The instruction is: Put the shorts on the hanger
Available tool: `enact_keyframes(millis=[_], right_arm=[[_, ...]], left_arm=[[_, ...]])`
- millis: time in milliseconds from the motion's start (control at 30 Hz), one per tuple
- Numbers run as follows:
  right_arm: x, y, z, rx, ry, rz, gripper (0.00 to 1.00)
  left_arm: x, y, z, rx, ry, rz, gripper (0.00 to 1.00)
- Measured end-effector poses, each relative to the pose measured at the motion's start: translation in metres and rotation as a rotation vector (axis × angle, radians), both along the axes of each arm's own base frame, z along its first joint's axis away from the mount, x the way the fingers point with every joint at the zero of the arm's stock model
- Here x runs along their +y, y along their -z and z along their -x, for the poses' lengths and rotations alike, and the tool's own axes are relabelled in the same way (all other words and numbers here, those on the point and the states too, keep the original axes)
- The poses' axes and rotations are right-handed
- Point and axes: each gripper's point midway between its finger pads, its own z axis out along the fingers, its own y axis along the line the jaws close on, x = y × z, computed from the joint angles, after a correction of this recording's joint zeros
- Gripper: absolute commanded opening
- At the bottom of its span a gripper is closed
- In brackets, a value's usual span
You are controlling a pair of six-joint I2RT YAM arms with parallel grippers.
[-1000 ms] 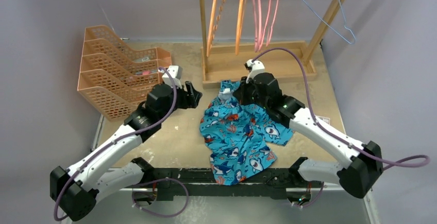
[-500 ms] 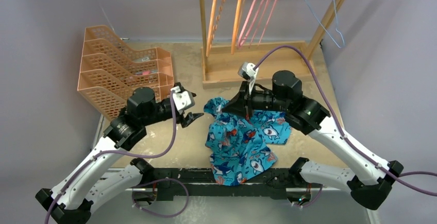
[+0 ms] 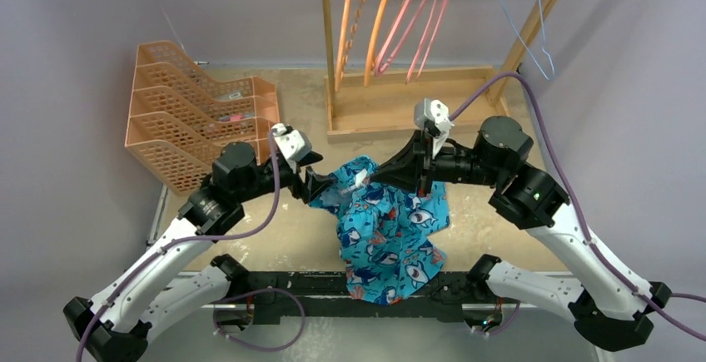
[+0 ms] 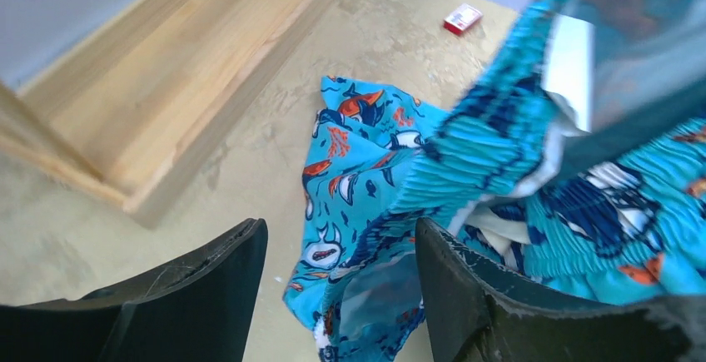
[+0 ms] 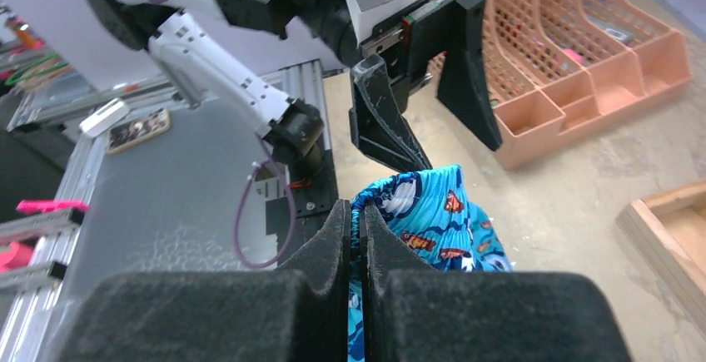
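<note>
Table [image 3: 287,233] centre: limp, light shorts [image 3: 391,233] trailing to the near edge.
My right pincer [image 5: 356,233] is clamped on the elastic waistband; left pincer [image 4: 337,241] apart, fabric between. I'd grip that firmer band.

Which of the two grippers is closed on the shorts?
The right gripper: its two fingers are pressed together on an edge of the shorts. The left gripper has its fingers wide apart.

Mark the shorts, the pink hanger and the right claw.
shorts [image 3: 390,237]: top external view, middle of the fabric.
pink hanger [image 3: 383,62]: top external view, lower corner.
right claw [image 5: 356,216]: right wrist view, between fingertips, pinching the shorts.
</note>
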Motion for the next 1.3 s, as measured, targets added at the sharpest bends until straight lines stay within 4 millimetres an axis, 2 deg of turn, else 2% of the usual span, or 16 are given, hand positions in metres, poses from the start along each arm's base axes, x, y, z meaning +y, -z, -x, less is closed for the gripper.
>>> enact_keyframes(millis=[133, 333, 433, 600, 700, 833, 1033, 1133, 1200, 1300], right_arm=[[-0.003, 0.003, -0.011, 0.023, 0.079, 0.004, 0.0], [-0.003, 0.024, -0.035, 0.106, 0.207, 0.047, 0.0], [-0.003, 0.027, -0.042, 0.124, 0.247, 0.052, 0.0], [-0.003, 0.026, -0.045, 0.131, 0.265, 0.046, 0.0], [-0.003, 0.026, -0.045, 0.132, 0.265, 0.046, 0.0], [-0.003, 0.025, -0.045, 0.134, 0.266, 0.041, 0.0], [-0.002, 0.028, -0.046, 0.141, 0.266, 0.04, 0.0], [-0.002, 0.029, -0.046, 0.145, 0.266, 0.043, 0.0], [-0.002, 0.03, -0.046, 0.145, 0.266, 0.044, 0.0], [-0.002, 0.03, -0.047, 0.145, 0.271, 0.044, 0.0]], left_arm=[[0.014, 0.01, -0.012, 0.146, -0.195, 0.091, 0.66], [0.039, 0.023, -0.021, 0.299, -0.429, 0.235, 0.69], [0.041, 0.04, -0.022, 0.381, -0.482, 0.276, 0.67], [0.049, 0.092, -0.031, 0.514, -0.617, 0.254, 0.63], [0.05, 0.113, -0.039, 0.56, -0.68, 0.213, 0.61], [0.048, 0.13, -0.048, 0.595, -0.717, 0.183, 0.61], [0.041, 0.14, -0.056, 0.607, -0.721, 0.187, 0.61], [0.037, 0.144, -0.059, 0.611, -0.716, 0.199, 0.51], [0.033, 0.146, -0.061, 0.619, -0.704, 0.207, 0.3], [0.026, 0.152, -0.063, 0.642, -0.687, 0.206, 0.04]])
